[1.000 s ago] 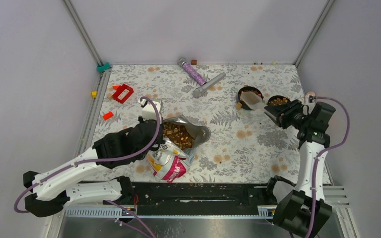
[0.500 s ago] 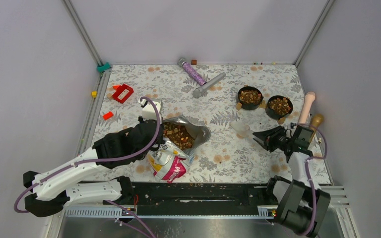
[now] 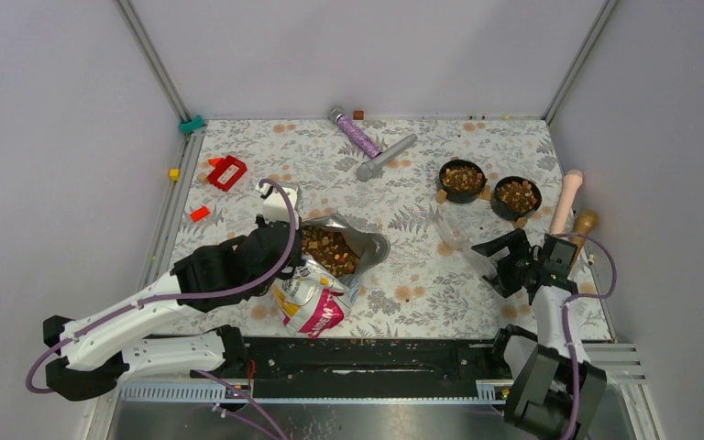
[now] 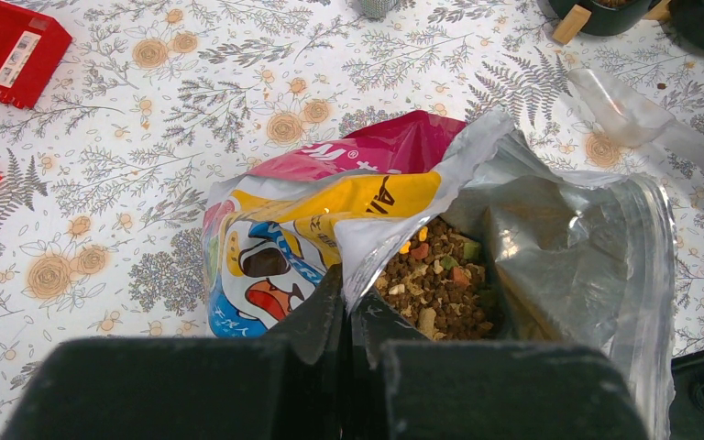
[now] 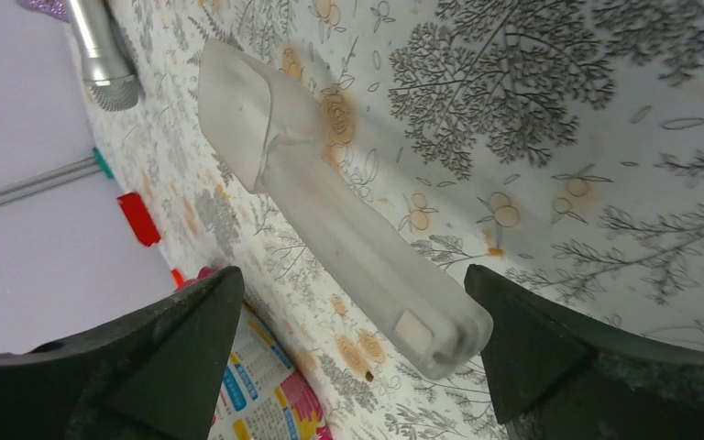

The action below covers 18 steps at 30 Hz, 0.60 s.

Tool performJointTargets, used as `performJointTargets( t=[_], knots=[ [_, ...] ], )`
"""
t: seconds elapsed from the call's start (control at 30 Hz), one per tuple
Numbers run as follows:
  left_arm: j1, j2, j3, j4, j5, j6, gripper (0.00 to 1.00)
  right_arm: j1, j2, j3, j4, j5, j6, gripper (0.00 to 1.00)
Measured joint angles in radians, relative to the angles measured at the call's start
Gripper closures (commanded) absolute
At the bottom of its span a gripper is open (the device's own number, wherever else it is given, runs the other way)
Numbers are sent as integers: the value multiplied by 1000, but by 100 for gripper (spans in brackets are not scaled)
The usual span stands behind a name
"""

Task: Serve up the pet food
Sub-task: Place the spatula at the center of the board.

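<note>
Pet food (image 3: 328, 247), small brown and tan bits, fills the open mouth of a shiny yellow, white and pink bag (image 3: 316, 307). The bag lies on the flowery table (image 3: 403, 275), at about 7 o'clock from the middle.

The left gripper (image 4: 348, 316) is pinched tight on the near edge of the bag's mouth, where the silver inside folds over.

More of the same food sits in two round black bowls, one (image 3: 442, 180) beside the other (image 3: 537, 196), at about 2 o'clock on the table.

A clear plastic scoop (image 3: 463, 240) lies flat on the table at about 6 o'clock from the first bowl. No food shows in its cup.

The right gripper (image 3: 495, 261) is at about 4 o'clock on the table. Its jaws are spread wide, one on each side of the scoop's handle end (image 5: 422, 321), and they are not squeezing it.
</note>
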Motion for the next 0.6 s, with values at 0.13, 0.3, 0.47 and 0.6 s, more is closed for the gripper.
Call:
performJointTargets(
  t=[0.13,0.3,0.47,0.6],
  knots=[
    [0,0,0,0,0,0,100,0,-98,15,-105,99,-27,1],
    [0,0,0,0,-1,0,100,0,-230,122,-302,291,-68,1],
    [0,0,0,0,-3,0,100,16,-272,303,-446,410,-123,1],
    [0,0,0,0,-4,-3,100,119,-266,439,-507,418,-159,1]
  ],
)
